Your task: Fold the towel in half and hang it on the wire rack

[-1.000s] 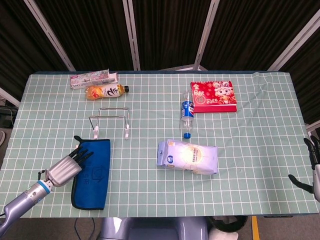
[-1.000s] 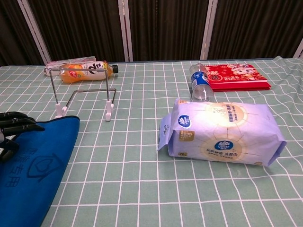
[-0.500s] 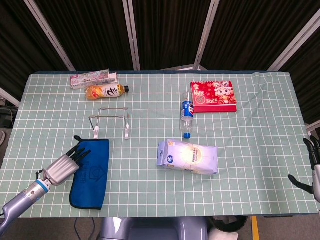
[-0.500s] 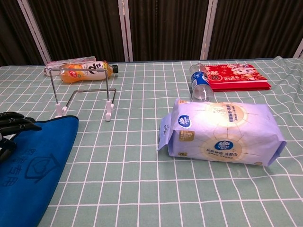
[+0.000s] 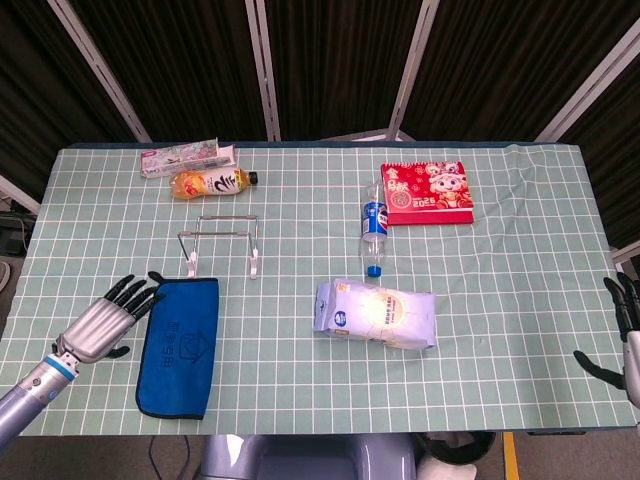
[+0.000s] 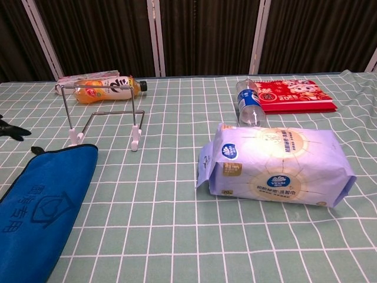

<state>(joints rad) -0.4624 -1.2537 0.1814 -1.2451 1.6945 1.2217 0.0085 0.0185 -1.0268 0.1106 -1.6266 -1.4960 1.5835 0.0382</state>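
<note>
The blue towel (image 5: 180, 345) lies flat on the table near the front left, folded into a long strip; the chest view shows the towel (image 6: 39, 206) at its lower left. The wire rack (image 5: 222, 240) stands upright just behind it, seen as the rack (image 6: 106, 115) in the chest view. My left hand (image 5: 100, 322) hovers beside the towel's left edge with its fingers spread, holding nothing; only its fingertips (image 6: 13, 131) show in the chest view. My right hand (image 5: 625, 330) hangs at the table's far right edge, fingers apart, empty.
A purple tissue pack (image 5: 376, 314) lies mid-table. Behind it are a water bottle (image 5: 373, 229) on its side and a red box (image 5: 427, 193). An orange drink bottle (image 5: 210, 183) and a pink box (image 5: 188, 157) sit at the back left.
My left hand has lifted off the towel and moved left, its fingers now spread. The towel has settled flat and shifted slightly left. The right hand has barely moved.
</note>
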